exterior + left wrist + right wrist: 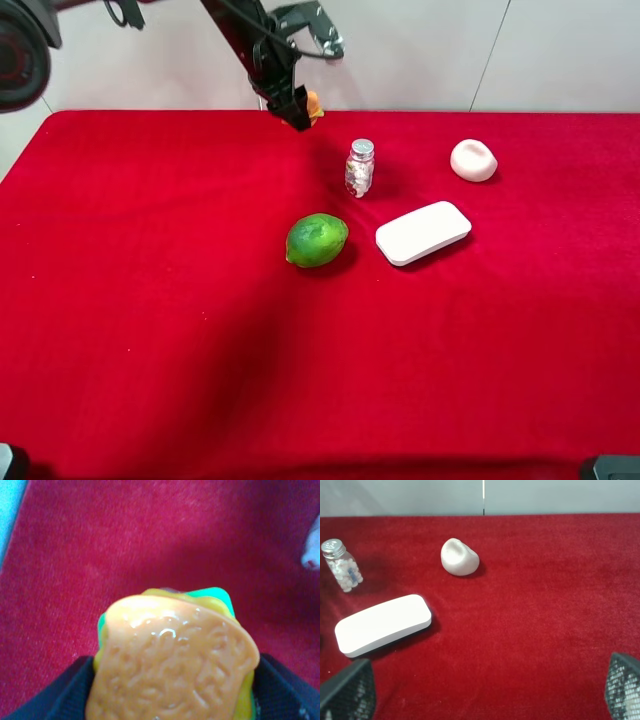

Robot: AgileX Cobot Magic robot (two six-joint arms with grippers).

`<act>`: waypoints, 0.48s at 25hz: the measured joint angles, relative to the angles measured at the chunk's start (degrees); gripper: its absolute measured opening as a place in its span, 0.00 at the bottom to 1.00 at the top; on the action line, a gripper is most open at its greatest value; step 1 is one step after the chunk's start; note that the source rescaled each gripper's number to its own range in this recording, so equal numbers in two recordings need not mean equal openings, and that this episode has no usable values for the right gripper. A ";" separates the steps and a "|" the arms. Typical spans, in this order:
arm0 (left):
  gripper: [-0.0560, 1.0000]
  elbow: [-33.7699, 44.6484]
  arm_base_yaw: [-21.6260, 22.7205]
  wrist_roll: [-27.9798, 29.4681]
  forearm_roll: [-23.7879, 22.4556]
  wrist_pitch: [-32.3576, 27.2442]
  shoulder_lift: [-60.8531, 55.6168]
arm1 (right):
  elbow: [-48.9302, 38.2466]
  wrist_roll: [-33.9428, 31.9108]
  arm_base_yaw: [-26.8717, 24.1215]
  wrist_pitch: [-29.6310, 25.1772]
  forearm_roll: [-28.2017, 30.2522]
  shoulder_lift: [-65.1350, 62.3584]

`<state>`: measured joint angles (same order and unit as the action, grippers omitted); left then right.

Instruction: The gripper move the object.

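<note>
My left gripper [298,108] is clamped on the toy sandwich [175,665]. In the left wrist view its dark fingers [65,695] press in from both sides, and the glossy orange bread slice fills the lower middle of the picture, with a green layer peeking out behind it. From the high camera I see only a small orange corner of the sandwich beside the black fingertips, at the far edge of the red cloth [150,300], close to the back wall. The sandwich hangs above the cloth.

My right gripper [485,695] is spread wide. Its two mesh-patterned fingertips sit at opposite corners of the right wrist view, with only bare cloth between them.

Nearer to me than the left gripper, and to its right, a small clear bottle [359,167] with a silver cap stands upright, filled with white pellets. Further right, a white rounded lump [473,160] rests well apart from the bottle. In front of the bottle a green lime [317,241] lies near a flat white rounded block [423,232], not touching it.
</note>
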<state>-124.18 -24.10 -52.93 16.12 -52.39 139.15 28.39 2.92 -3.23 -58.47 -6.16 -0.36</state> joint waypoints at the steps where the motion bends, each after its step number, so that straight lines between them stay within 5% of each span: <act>1: 0.05 0.00 -0.37 0.19 0.00 -0.71 -0.78 | 0.00 0.00 0.00 0.00 0.00 0.00; 12: 0.05 -0.29 -7.74 2.92 -0.05 -9.91 -6.34 | 0.00 0.00 0.00 0.07 0.00 0.00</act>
<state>-124.47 -31.85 -50.00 16.08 -62.30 132.81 28.39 2.92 -3.23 -58.41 -6.16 -0.36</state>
